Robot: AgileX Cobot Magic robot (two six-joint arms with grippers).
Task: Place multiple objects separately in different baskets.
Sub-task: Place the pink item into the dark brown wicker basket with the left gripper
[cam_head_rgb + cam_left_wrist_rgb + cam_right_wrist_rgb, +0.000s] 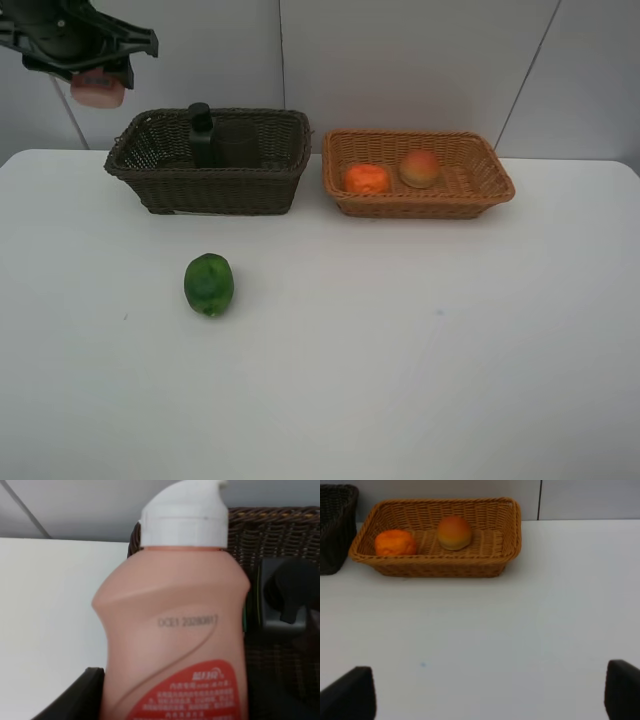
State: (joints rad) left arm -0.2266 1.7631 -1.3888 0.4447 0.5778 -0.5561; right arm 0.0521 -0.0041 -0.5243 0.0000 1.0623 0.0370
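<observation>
The left pincer (97, 75) grips the pink bottle (98, 90) high, left of the dark brown basket (205, 190); it should centre over clear basket floor beside the pump bottle (201, 135) before releasing.

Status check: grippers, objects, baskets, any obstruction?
Left gripper holds pink bottle high, left of dark basket. Right gripper open, empty. Green fruit on table.

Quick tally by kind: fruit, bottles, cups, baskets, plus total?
Fruit: 3, green fruit on the table, tangerine and peach in the tan basket
Bottles: 2, pink bottle held in the left end effector, pump bottle in the dark basket
Cups: 1, cup in the dark basket
Baskets: 2
Total: 8
</observation>
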